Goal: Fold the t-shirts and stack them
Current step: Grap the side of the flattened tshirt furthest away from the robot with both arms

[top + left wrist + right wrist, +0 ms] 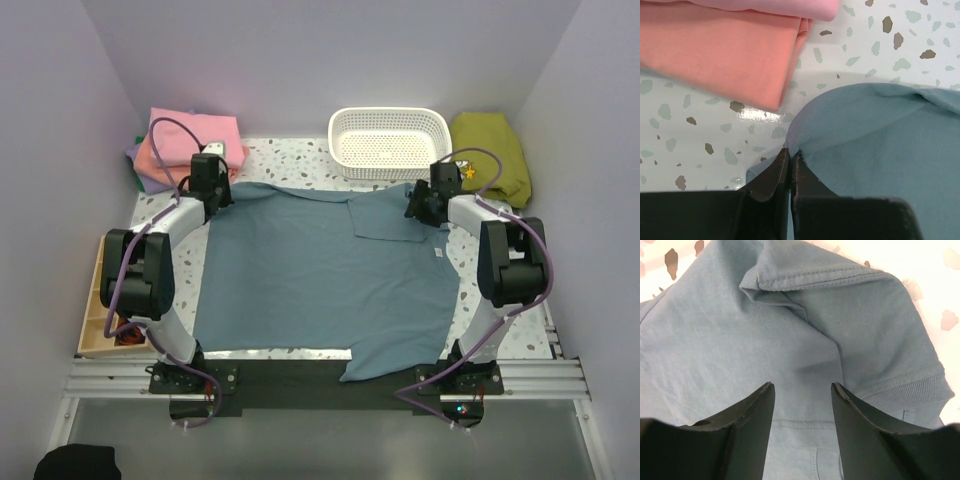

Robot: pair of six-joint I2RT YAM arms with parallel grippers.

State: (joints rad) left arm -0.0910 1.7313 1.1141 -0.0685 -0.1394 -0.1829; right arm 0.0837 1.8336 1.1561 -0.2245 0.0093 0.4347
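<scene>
1. Blue-grey t-shirt [320, 285] is laid flat across centre of table [300, 160], btwn the two arms; far-right part is folded back over the body; near-right corner hangs past table's near edge.
2. Salmon t-shirt [725, 55] & pink t-shirt [770, 6] are seen folded and stacked at far-left corner, just beside the blue-grey one but apart from it.
3. Left gripper [791, 156] is closed w/ the far-left edge of the blue-grey t-shirt pinched at its tips; right gripper [802, 390] is open, jaws apart over the far-right folded part.
4. Handling (judged): light, limp cotton; no stiffness, so it will sag and drag if lifted by one point; not fragile; low slip risk in a firm pinch.
5. Grasp (judged): best taken at hems/shoulder seams, both far corners at once, so the fold line is kept straight.
6. Unclear: whether right fingertips touch cloth can't be told; how many layers are in the left pinch is hidden; lower shirts of the stack are barely made out; white basket [390, 140] contents not discernible.
</scene>
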